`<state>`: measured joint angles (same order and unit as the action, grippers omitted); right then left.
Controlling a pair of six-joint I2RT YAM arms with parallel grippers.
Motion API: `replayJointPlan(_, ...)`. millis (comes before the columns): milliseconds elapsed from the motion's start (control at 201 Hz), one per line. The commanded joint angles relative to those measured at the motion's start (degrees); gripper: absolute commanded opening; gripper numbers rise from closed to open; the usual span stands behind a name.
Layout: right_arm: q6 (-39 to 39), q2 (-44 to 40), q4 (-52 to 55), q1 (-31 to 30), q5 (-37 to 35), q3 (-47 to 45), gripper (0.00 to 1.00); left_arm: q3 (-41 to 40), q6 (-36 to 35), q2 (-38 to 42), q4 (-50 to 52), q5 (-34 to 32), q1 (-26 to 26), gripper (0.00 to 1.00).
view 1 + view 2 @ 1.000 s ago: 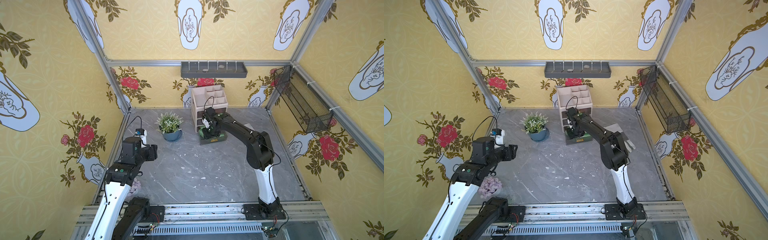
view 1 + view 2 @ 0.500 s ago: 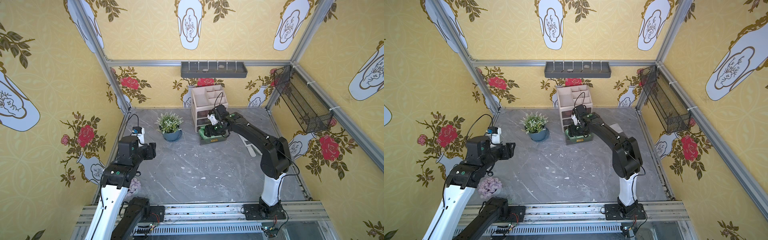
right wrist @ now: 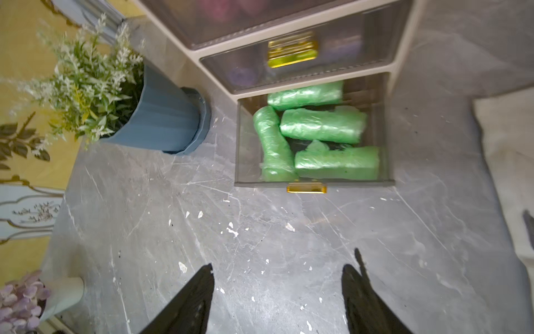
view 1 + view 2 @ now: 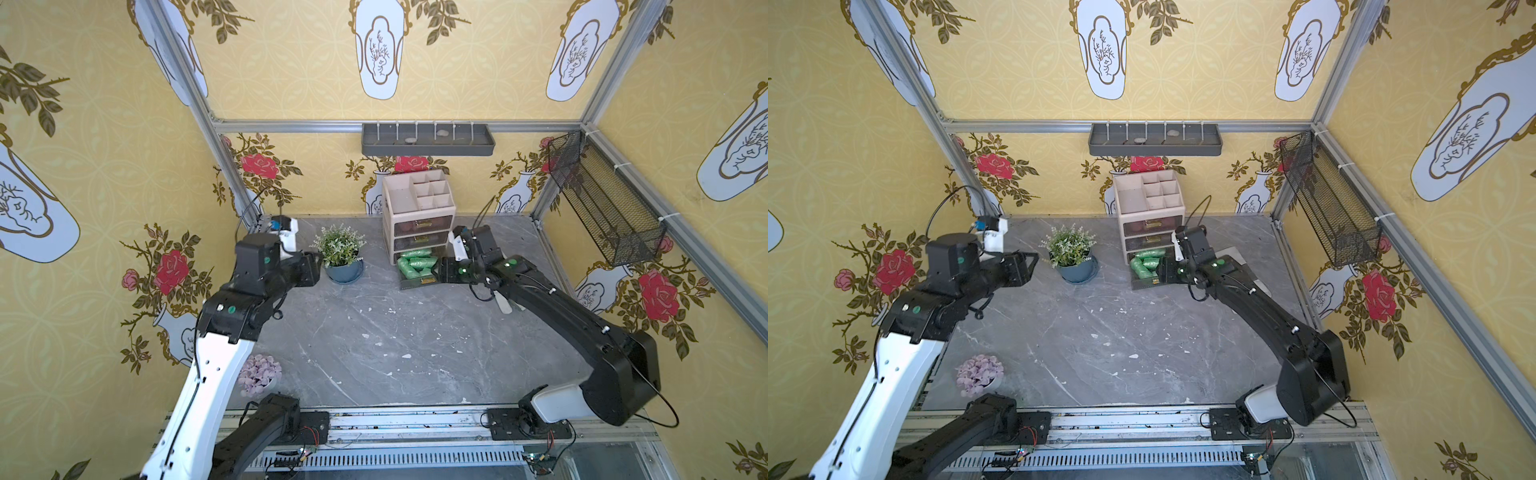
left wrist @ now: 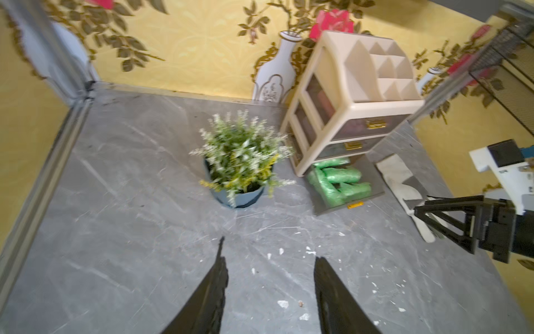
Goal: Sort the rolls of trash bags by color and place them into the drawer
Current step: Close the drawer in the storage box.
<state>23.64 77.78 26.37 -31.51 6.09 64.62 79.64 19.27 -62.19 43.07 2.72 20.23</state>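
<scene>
Though near the drawer (image 3: 260, 182), right end effector (image 3: 278, 267) apart, empty; left end effector (image 5: 270, 251) likewise.

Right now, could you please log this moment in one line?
bottom drawer: open; green rolls: inside; right tool: open, empty; left tool: open, empty

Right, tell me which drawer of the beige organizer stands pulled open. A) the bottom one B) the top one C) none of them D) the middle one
A: the bottom drawer is pulled out over the table with green rolls lying in it, while the middle drawer and the top drawer sit flush and shut.
</scene>
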Motion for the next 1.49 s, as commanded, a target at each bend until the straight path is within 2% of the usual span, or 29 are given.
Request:
replayJointPlan(0, 8.0, -5.5, -6.5, 2.7, 0.5, -4.4, 0.68, 9.2, -1.2, -8.8, -0.2, -3.8, 6.4, 0.51)
replayJointPlan(90, 11.1, -9.2, -4.4, 4.9, 2.0, -6.0, 0.66, 19.2, 0.4, -19.5, 2.3, -5.4, 7.9, 0.52)
replayJointPlan(209, 11.6, -13.8, -3.7, 5.6, 3.7, -8.3, 0.66, 36.4, 2.3, -34.6, 9.7, -8.1, 8.8, 0.50)
replayJointPlan(408, 12.6, -21.3, -4.4, 6.0, 2.3, -13.9, 0.67, 68.9, 5.8, -58.2, 22.9, -9.5, 9.7, 0.35)
replayJointPlan(493, 12.1, -22.4, -3.7, 6.1, 2.2, -14.7, 0.67, 76.8, 7.4, -64.3, 24.4, -9.1, 9.9, 0.32)
replayJointPlan(632, 12.5, -22.7, -3.8, 6.3, 3.4, -16.3, 0.68, 72.8, 9.9, -65.4, 18.7, -12.3, 10.5, 0.29)
replayJointPlan(792, 14.1, -23.2, -6.2, 6.3, 4.5, -18.6, 0.68, 72.3, 11.7, -67.6, 15.0, -11.5, 10.8, 0.28)
replayJointPlan(906, 15.4, -23.8, -8.1, 6.3, 5.3, -20.3, 0.68, 68.5, 12.1, -67.0, 10.9, -12.6, 11.7, 0.28)
replayJointPlan(1200, 16.3, -24.1, -8.2, 6.3, 5.6, -21.8, 0.69, 68.8, 13.2, -69.5, 10.2, -18.7, 11.9, 0.35)
replayJointPlan(1489, 20.9, -26.6, -13.8, 6.3, 6.0, -27.5, 0.68, 66.7, 14.2, -71.2, 6.7, -19.4, 12.1, 0.31)
